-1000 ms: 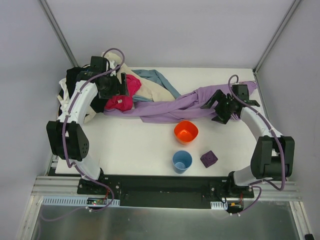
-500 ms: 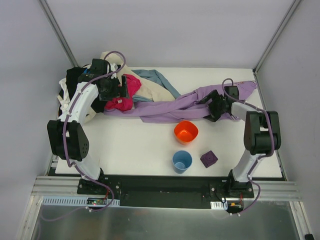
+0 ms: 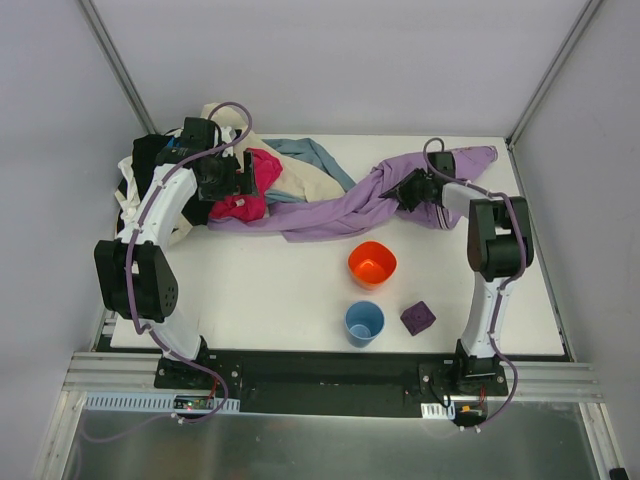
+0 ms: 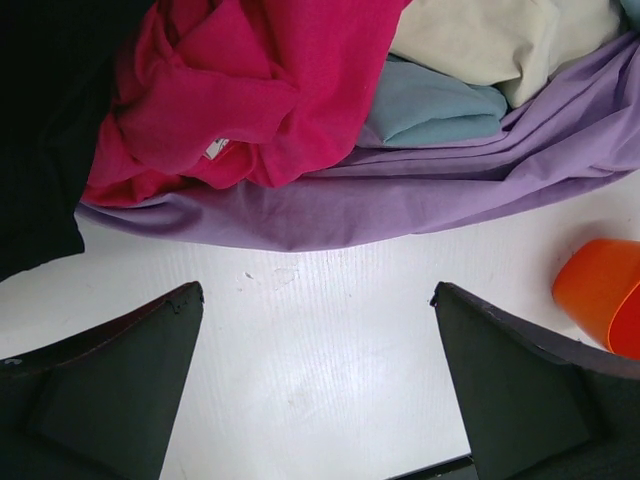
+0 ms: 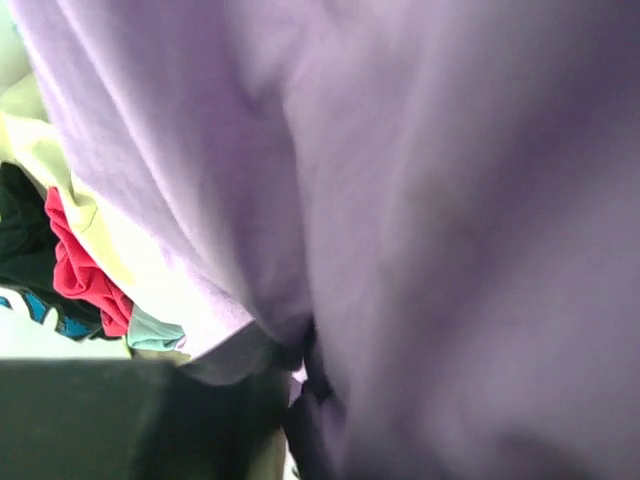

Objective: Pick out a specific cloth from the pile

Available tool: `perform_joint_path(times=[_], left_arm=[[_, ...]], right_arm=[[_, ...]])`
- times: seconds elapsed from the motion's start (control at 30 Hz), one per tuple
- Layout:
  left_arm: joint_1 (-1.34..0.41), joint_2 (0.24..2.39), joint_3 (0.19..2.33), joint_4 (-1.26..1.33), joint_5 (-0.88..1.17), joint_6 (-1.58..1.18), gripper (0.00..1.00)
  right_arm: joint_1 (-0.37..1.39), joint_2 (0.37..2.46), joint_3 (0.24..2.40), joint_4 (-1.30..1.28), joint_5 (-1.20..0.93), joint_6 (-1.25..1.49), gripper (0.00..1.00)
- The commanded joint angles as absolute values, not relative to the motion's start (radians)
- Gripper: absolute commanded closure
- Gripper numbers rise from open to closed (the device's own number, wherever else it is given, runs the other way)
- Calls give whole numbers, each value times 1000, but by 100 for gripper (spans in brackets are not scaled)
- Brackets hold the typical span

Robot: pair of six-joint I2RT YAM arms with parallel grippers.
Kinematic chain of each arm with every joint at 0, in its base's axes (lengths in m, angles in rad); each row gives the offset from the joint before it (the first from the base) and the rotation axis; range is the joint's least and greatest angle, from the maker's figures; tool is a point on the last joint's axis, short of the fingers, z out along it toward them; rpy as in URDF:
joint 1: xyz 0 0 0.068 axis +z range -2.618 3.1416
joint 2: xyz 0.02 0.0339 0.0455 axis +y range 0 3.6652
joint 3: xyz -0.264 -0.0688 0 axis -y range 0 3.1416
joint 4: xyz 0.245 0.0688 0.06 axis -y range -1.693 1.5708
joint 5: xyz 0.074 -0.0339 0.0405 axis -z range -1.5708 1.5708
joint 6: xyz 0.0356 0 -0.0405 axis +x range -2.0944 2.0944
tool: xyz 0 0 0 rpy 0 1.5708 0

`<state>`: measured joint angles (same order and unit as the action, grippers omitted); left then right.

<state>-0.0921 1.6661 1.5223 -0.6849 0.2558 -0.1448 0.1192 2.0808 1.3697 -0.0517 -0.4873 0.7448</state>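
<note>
Swung right gripper (image 3: 408, 189) back-left versus a second ago; now clamped on cloth (image 3: 330, 210), strung from pile (image 3: 292, 181) toward far-right table corner. Left gripper (image 3: 243, 175) unchanged, spread wide beside pile.

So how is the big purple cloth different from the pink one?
The purple cloth is long and stretches across the table; the pink cloth is small and bunched up at the pile. The right gripper is pinching the purple cloth, while nothing holds the pink cloth. Both are soft, crumpled fabric, and they touch.
</note>
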Motion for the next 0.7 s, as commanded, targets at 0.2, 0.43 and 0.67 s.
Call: perform_joint_path(times=[0.2, 0.43, 0.67], left_arm=[[-98, 1623, 1508, -667, 264, -129, 2], [-98, 1620, 1502, -663, 262, -130, 2], [-98, 1615, 1494, -658, 252, -133, 2]], right_arm=[[129, 1971, 1584, -18, -569, 706, 100], [133, 1832, 1744, -21, -618, 686, 100], [129, 1790, 2014, -44, -663, 727, 100]])
